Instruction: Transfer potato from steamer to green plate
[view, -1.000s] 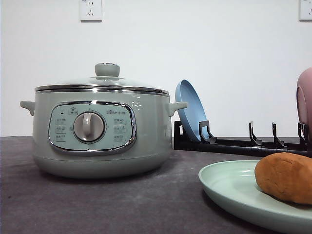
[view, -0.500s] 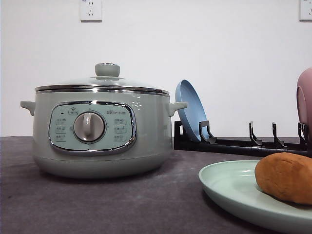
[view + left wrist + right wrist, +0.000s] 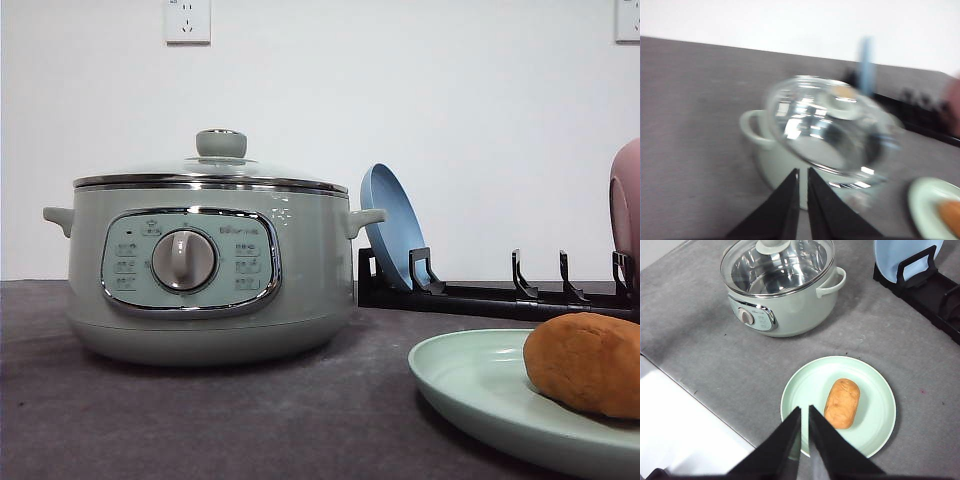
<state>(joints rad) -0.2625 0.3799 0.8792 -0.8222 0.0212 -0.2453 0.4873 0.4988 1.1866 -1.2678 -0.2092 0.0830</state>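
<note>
Left gripper (image 3: 803,200): black fingers nearly together, narrow slit between, nothing held. Right gripper (image 3: 805,437): same, nothing held.

Staged kitchen: steamer (image 3: 205,262); plate rack (image 3: 490,290); wall sockets (image 3: 187,20).

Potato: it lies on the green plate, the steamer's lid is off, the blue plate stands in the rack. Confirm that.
One thing is wrong: the glass lid is on the steamer, not off; the right wrist view shows it seated on the rim. The rest holds: the potato lies on the green plate and the blue plate stands in the rack.
</note>
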